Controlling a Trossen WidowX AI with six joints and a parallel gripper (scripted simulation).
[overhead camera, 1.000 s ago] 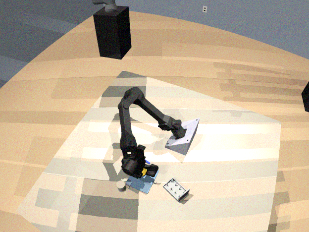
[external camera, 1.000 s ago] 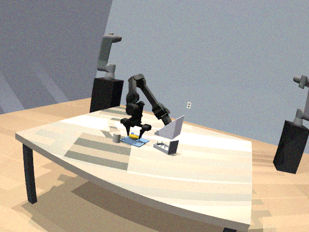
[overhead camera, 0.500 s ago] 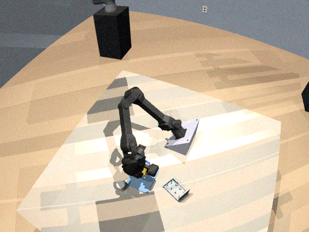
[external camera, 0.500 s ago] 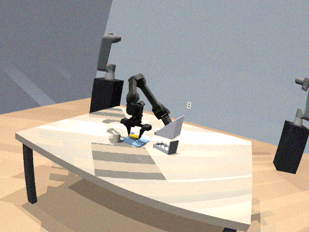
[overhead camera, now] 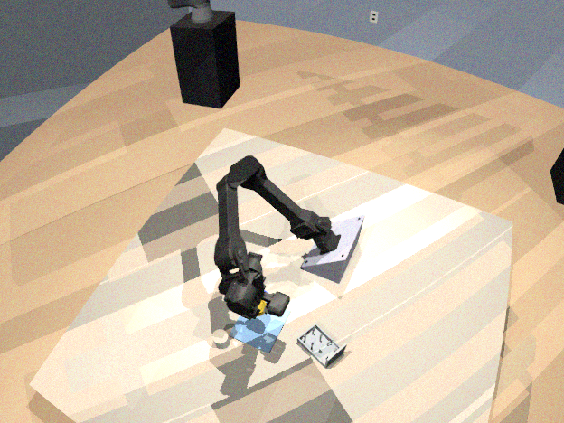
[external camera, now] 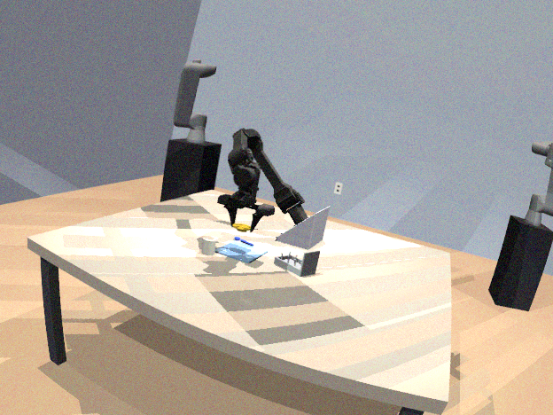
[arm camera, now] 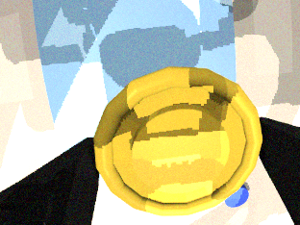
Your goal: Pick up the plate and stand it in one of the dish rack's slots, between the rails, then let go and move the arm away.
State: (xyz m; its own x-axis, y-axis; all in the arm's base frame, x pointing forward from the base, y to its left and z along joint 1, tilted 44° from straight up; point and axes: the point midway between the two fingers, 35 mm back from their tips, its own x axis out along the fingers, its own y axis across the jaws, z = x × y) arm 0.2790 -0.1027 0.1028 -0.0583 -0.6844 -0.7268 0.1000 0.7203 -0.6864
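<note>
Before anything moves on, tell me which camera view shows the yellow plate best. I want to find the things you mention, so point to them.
The wrist view: the yellow plate (overhead camera: 261, 307) (external camera: 241, 227) (arm camera: 180, 149) shows its whole round face between the fingers there. The top view shows only a sliver beside the gripper (overhead camera: 268, 307) (external camera: 243, 227) (arm camera: 179, 144); the exterior view, a small, thin shape.

— What have the black metal fingers (external camera: 242, 226) got?
— A round yellow plate (external camera: 241, 227), clamped between them, raised above the pale striped table (external camera: 312, 357).
— And under it?
— A flat, light-blue square mat (external camera: 241, 252) on the table, with a short blue stick (external camera: 244, 241) near its far edge.
— What's beside the mat?
— A small off-white cylindrical cup (external camera: 208, 246) on one side. On the other stands a grey dish rack (external camera: 309, 263), a low tray with thin upright rails and a dark end panel. Its slots hold no plate.
— And the black jointed arm (external camera: 268, 171)?
— It bends high, then slopes down behind a lavender-grey wedge-shaped mount (external camera: 311, 230).
</note>
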